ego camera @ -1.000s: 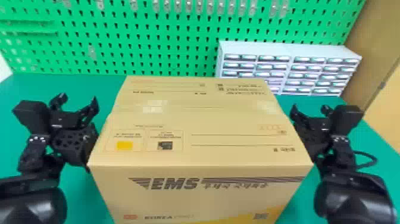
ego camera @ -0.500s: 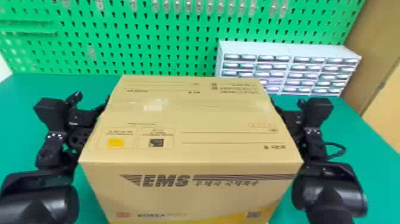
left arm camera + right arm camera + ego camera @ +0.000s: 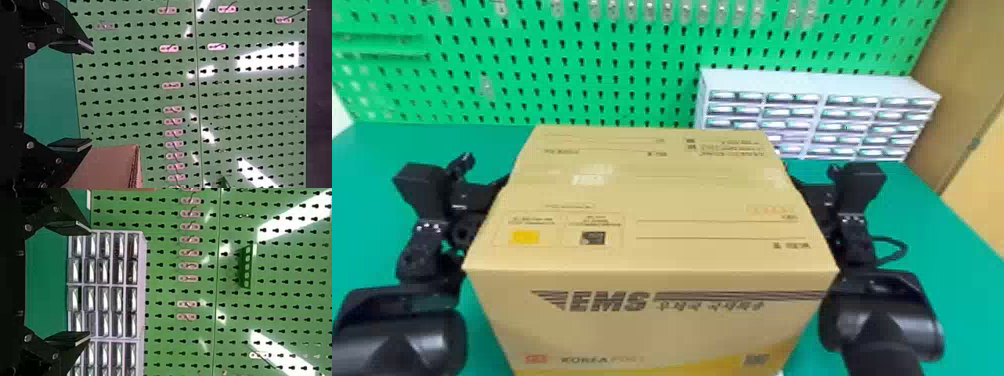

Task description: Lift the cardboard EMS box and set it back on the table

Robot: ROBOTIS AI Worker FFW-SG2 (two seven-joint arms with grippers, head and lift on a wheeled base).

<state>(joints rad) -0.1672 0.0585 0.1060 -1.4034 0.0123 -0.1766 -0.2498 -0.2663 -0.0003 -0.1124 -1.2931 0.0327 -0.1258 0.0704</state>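
Note:
The cardboard EMS box (image 3: 652,200) stands large in the middle of the head view, top face shut, printed front toward me; its underside is hidden. My left gripper (image 3: 474,196) is close against its left side and my right gripper (image 3: 818,196) close against its right side, each partly hidden by the box. Nothing is between the spread fingers of the left gripper (image 3: 91,96) in its wrist view, where the box (image 3: 105,166) lies beside one finger. The right gripper (image 3: 89,283) is likewise open, with a strip of the box (image 3: 121,189) at the picture's edge.
Under and around the box spreads the green table (image 3: 937,230). A white drawer cabinet (image 3: 819,85) stands behind it to the right, before a green pegboard (image 3: 557,75). A cable (image 3: 899,245) loops outward from the right arm.
Both arms have moved inward toward the box's sides, the right one by more. The box has shifted slightly left and a little up in the head view.

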